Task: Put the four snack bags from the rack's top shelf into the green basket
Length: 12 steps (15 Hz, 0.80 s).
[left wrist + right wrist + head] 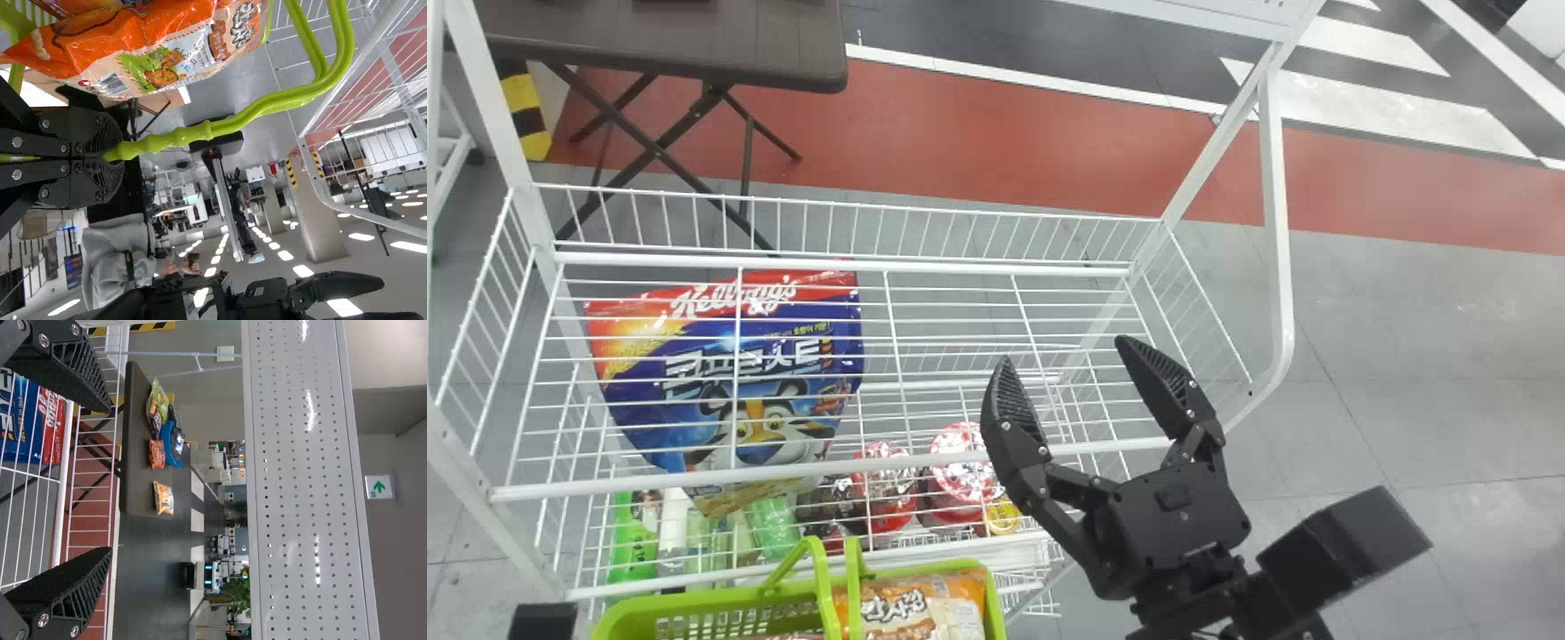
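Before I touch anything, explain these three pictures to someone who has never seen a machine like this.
This is a robot with two black arms. One picture looks down from its head; the other two come from its wrists, the left one upside down and the right one turned sideways.

In the head view, the right gripper hangs open and empty over a white wire rack. Through the upper wires you see a big blue-and-red bag, with bottles and red-topped containers lower down.

In the left wrist view, the left gripper is closed on the handle of the green basket, which holds an orange snack bag among others.
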{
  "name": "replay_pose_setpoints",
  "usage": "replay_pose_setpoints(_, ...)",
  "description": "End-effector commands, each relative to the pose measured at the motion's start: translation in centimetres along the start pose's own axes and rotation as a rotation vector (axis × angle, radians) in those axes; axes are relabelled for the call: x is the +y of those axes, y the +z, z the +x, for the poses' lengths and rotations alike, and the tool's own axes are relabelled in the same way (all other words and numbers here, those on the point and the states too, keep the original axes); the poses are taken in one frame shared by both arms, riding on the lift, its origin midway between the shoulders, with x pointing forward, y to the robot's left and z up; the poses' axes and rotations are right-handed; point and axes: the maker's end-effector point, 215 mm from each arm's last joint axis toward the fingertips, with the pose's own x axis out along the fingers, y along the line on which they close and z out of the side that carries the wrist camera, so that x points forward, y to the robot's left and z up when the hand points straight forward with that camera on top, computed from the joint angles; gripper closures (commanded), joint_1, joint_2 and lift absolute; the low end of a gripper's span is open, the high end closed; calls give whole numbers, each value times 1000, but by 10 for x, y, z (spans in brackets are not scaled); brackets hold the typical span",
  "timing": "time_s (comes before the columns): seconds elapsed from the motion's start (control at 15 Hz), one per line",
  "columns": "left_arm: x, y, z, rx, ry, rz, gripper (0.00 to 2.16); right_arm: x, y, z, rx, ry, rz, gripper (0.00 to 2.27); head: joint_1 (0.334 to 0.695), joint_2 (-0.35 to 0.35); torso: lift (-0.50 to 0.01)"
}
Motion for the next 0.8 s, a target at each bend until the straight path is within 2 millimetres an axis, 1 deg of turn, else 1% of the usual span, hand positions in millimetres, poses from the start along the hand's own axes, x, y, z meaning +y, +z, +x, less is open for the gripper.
replay_pose_setpoints(0.0,0,1,-2,-6,-3,-3,2115,0,1,0,-4,-3,2,63,695,-350,0)
replay_pose_setpoints(0.73,-1,-1,-4,-9,-6,-7,2115,1,2,0,-8,-2,5,63,695,-350,0)
